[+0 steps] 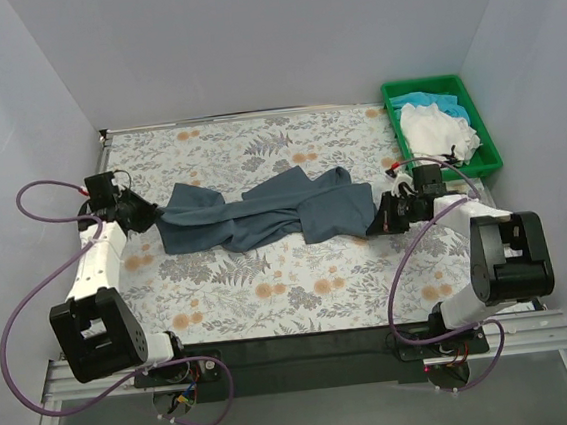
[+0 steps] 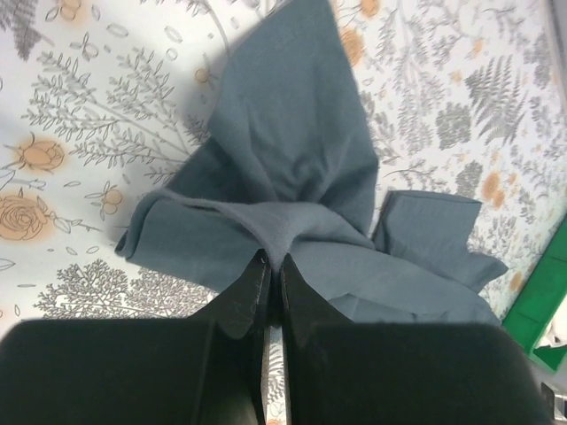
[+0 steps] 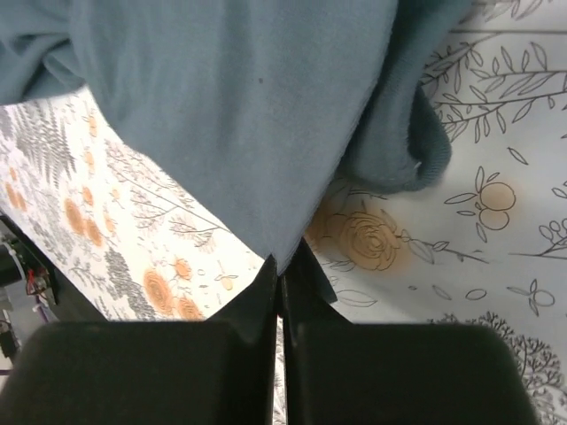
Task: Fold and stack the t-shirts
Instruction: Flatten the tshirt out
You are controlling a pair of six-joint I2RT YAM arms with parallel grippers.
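From above, your slate t-shirt [image 1: 264,216] lies rumpled across the worktop [image 1: 271,294], the turquoise t-shirt [image 1: 411,101] mostly buried under the white t-shirt [image 1: 441,127] in the tray [image 1: 491,155]. Left wrist: your left claw [image 2: 273,266] is clenched on a bunched fold. Right wrist: your right claw [image 3: 279,266] is clamped on the shirt's edge, the rest cropped.

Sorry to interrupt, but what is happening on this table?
The dark slate t-shirt lies bunched across the floral table. The left end effector is pinched shut on one end of it, the right end effector on the other. The white t-shirt and turquoise t-shirt sit in the green tray.
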